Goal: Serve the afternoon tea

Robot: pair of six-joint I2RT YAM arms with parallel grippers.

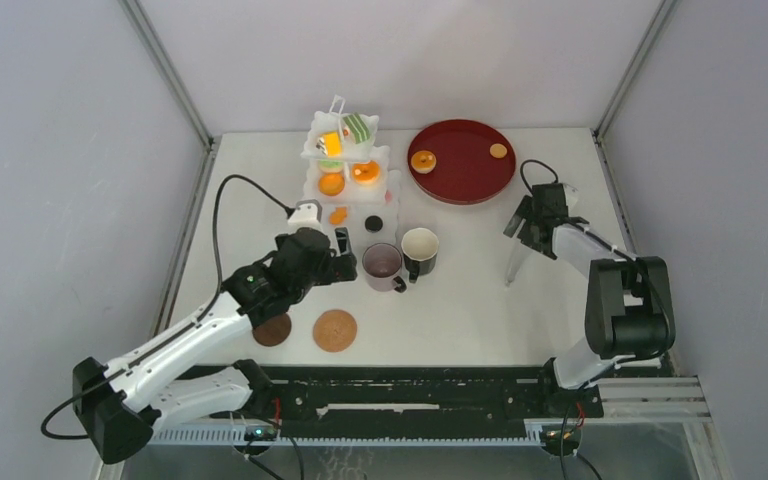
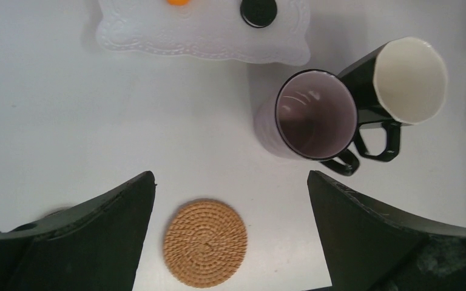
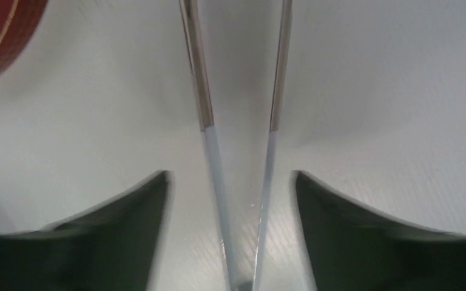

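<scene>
Mauve mug [image 2: 315,115] is seen just beside the black mug [image 2: 409,79], with a coaster [image 2: 205,242] near it. It is judged hard, slippery and breakable; the rim is best pinched. Left gripper [image 2: 230,176] is held wide open, empty; right gripper [image 3: 232,176] is held open around the tongs [image 3: 198,73], not touching them.

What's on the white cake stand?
On the white stand: a yellow pastry and a green pastry on top, orange pastries lower down. The upper tiers hide part of the lower ones.
</scene>
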